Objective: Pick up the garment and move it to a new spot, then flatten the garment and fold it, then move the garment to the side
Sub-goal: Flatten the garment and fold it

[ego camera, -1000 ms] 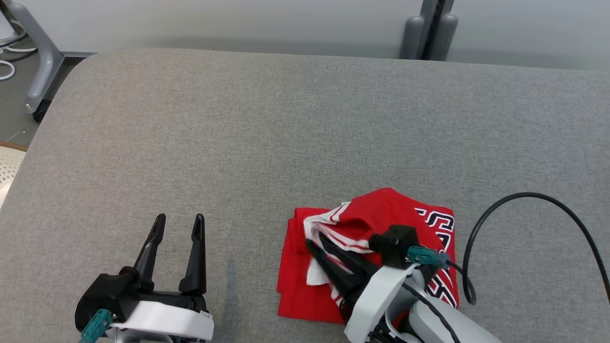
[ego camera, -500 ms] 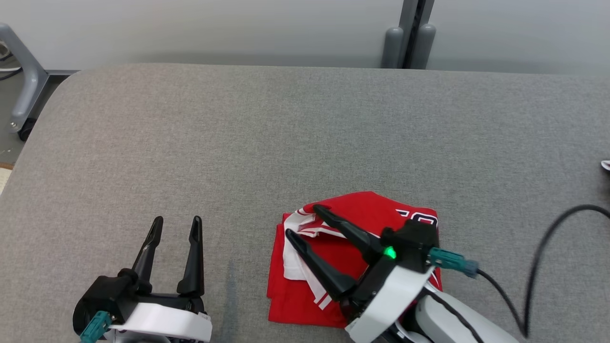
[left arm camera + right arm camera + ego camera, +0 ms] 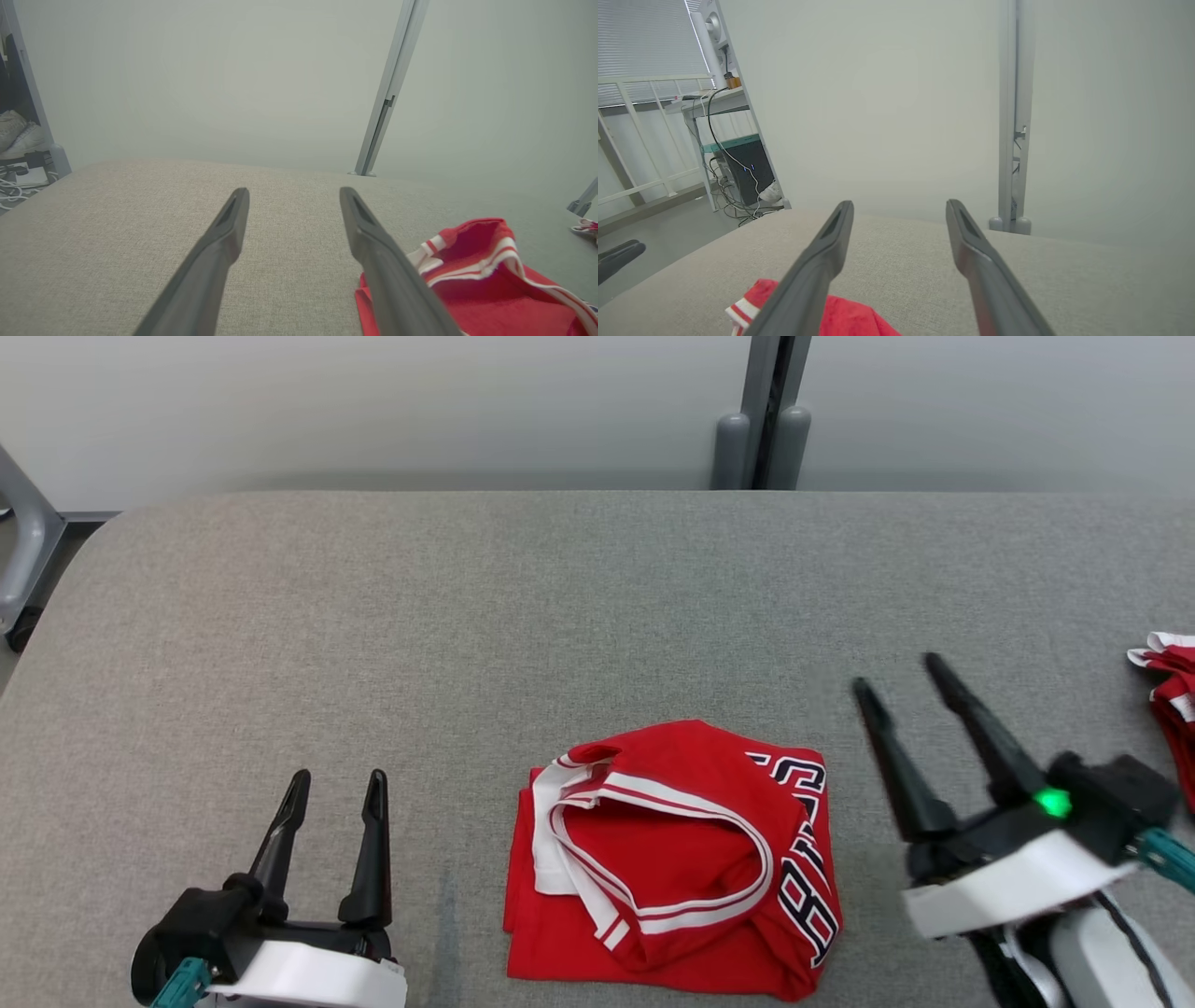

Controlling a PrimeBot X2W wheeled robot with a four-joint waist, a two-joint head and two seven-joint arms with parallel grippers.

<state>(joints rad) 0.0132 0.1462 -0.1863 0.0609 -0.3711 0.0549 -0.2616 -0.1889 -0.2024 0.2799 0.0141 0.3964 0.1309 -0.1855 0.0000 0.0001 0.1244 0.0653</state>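
The garment, a red jersey with white trim and dark lettering, lies folded in a loose bundle on the grey table, near the front edge at the middle. My left gripper rests open to its left, empty. My right gripper hangs open to the garment's right, raised off the cloth and holding nothing. In the left wrist view the garment lies right of my left gripper. In the right wrist view the garment shows low and left, beside my open right gripper.
Another red and white cloth lies at the table's right edge. A grey post stands behind the table against the pale wall. A desk with cables stands off to one side.
My right gripper let go of the garment, opened, and moved up and to the right, clear of it. The garment settled on the table. The head camera shifted. The left gripper stayed put.
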